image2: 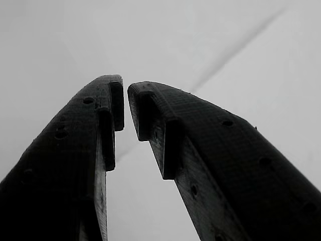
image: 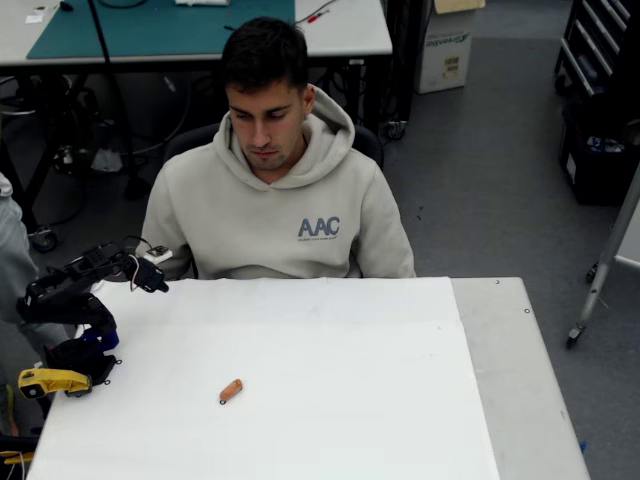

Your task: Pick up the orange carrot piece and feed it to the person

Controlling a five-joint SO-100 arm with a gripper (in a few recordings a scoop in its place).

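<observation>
While the orange carrot piece (image: 231,390) lies on the bench (image: 330,400), the end effector (image2: 125,100) hovers nearly closed, empty.

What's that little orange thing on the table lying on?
The orange carrot piece lies on a white sheet covering the table. What's beneath the sheet is hidden.
</observation>
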